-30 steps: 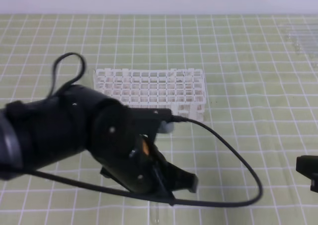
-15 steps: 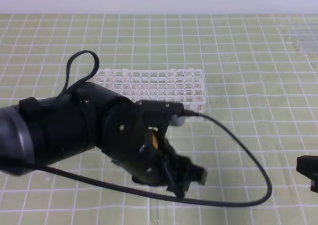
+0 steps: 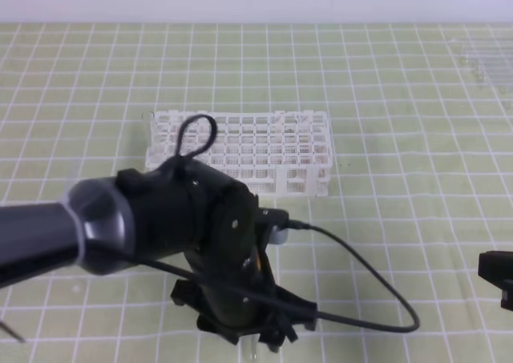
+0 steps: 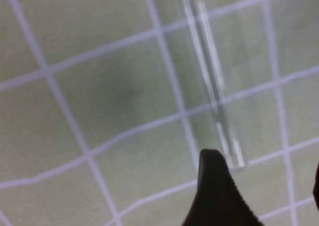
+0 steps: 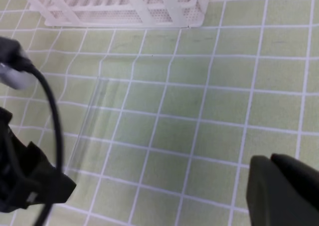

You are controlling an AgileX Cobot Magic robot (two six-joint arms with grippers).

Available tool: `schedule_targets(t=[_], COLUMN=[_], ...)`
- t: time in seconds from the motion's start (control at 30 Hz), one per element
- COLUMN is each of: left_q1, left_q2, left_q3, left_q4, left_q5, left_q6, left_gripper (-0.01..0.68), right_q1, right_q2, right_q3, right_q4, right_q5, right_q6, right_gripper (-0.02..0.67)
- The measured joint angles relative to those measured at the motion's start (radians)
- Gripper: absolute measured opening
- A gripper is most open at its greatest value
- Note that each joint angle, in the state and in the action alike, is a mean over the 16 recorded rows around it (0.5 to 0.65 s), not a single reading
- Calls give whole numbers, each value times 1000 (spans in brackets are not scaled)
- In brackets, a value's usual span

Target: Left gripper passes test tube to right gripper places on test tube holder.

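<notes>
The test tube [image 4: 212, 81] is a thin clear glass tube lying flat on the green gridded mat. It also shows in the right wrist view, where the test tube [image 5: 87, 123] lies in front of the rack. My left gripper [image 4: 266, 191] hangs open right above the tube's near end, one fingertip [image 4: 215, 186] just beside it. From above, the left gripper [image 3: 264, 331] points down near the front edge. The white test tube holder [image 3: 240, 148] stands behind it. My right gripper [image 5: 284, 193] is shut and empty, and sits at the far right [image 3: 497, 276].
A black cable [image 3: 361, 275] loops from the left arm across the mat toward the right. Faint clear tubes [image 3: 481, 58] lie at the back right. The mat [image 3: 401, 139] is flat and gridded.
The left arm has swung round and lowered toward the front edge, uncovering more of the rack. Its jaws have gone from shut to wide open. The right gripper has not moved.
</notes>
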Motion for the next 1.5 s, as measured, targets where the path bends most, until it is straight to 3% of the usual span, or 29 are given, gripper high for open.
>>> schedule_targets(t=[0.73, 1.23, 1.5], left_q1=[0, -1, -1], left_q2=[154, 195, 196], left_q3=[-119, -129, -129], left_q4=[90, 96, 101], left_q5=[89, 79, 74], left_q6=[-55, -55, -55], left_gripper=[356, 329, 269], right_q1=[0, 0, 0], right_q2=[0, 0, 0], right_q3=[0, 0, 0], right_q4=[0, 3, 7], right_q5=[-2, -5, -5], right_q6=[0, 0, 0], right_gripper=[-18, -18, -18])
